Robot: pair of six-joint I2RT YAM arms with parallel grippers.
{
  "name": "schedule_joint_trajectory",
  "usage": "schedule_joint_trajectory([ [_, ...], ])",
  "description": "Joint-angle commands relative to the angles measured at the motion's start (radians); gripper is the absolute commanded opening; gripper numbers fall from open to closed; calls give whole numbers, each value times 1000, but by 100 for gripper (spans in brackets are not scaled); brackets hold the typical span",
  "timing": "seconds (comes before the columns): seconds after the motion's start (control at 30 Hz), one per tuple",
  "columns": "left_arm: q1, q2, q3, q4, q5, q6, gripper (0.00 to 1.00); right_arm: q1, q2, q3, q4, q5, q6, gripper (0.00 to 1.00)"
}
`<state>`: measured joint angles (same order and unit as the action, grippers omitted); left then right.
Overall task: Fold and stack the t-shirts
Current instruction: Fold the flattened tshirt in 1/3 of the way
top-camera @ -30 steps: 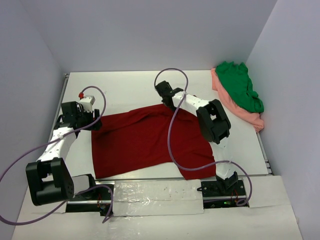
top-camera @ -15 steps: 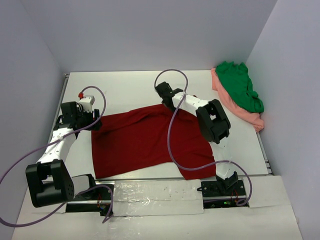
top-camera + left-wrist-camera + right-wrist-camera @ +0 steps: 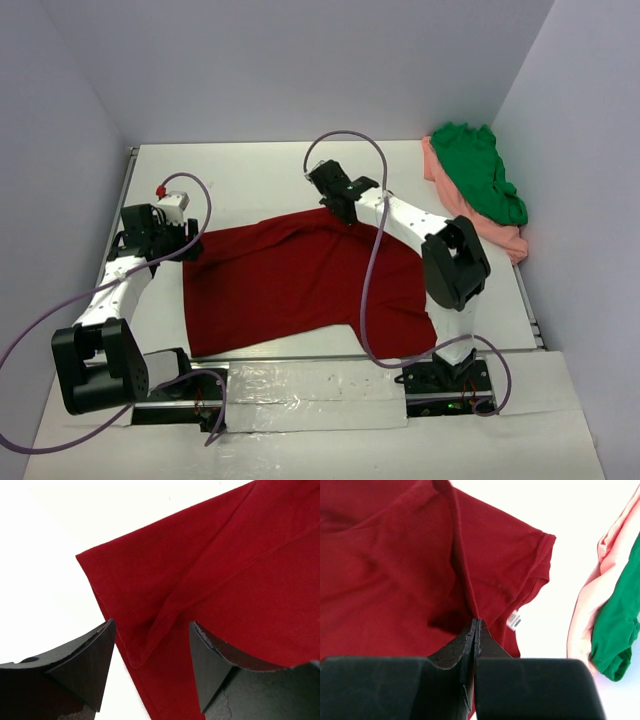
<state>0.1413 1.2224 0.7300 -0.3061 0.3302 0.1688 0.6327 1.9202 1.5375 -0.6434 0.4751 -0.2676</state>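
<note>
The dark red t-shirt lies spread across the middle of the table. My right gripper is shut on a raised fold of it at its far edge; in the right wrist view the red cloth runs into the closed jaws, with a small pale label beside them. My left gripper is open over the shirt's far left corner, one finger on each side of a crease. The green t-shirt lies bunched on the salmon pink t-shirt at the far right; both show in the right wrist view.
The white table is walled by pale panels at the back and both sides. Purple cables loop over both arms. Taped plates with the arm bases run along the near edge.
My right arm has swung so its elbow sits further right and nearer, and its gripper has shifted slightly left with the fold. The left arm has stayed put.
</note>
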Motion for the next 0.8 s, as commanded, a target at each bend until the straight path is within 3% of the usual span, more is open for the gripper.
schedule_joint_trajectory([
  [0.0,11,-4,5,36,33,5,69,35,-84,-27,-51,-41,31,0],
  [0.33,11,-31,8,12,49,15,69,119,-144,-141,-174,-176,54,0],
  [0.77,12,-40,16,-24,75,35,69,170,-227,-379,-248,-178,44,0],
])
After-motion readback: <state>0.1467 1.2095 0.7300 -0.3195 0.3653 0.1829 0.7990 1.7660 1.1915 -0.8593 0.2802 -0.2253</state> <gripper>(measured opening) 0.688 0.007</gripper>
